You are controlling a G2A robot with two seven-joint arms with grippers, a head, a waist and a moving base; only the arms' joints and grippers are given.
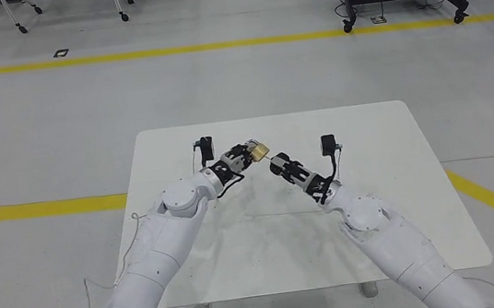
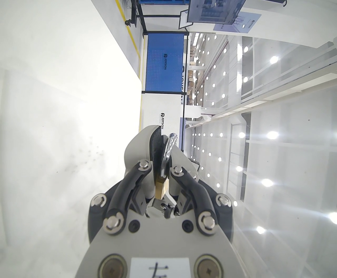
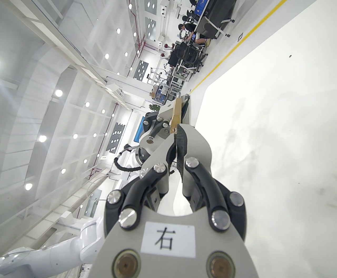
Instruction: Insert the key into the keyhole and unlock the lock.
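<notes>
Left gripper (image 2: 164, 146) is pinching the lock (image 2: 161, 188) over the table (image 1: 384, 137). The right gripper (image 3: 177, 139) is pressing its fingers (image 3: 194, 142) together just at the lock's end, on the key as I am judging, though the key is hiding between them. I am fearing that a slightly tilted key is going to jam at the keyhole, or that the lock is going to slip when the turning begins.

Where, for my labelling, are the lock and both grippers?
lock (image 2: 161, 188): left wrist view, on its brass body.
left gripper (image 2: 164, 148): left wrist view, between its fingertips.
right gripper (image 3: 177, 135): right wrist view, between its fingertips.
</notes>
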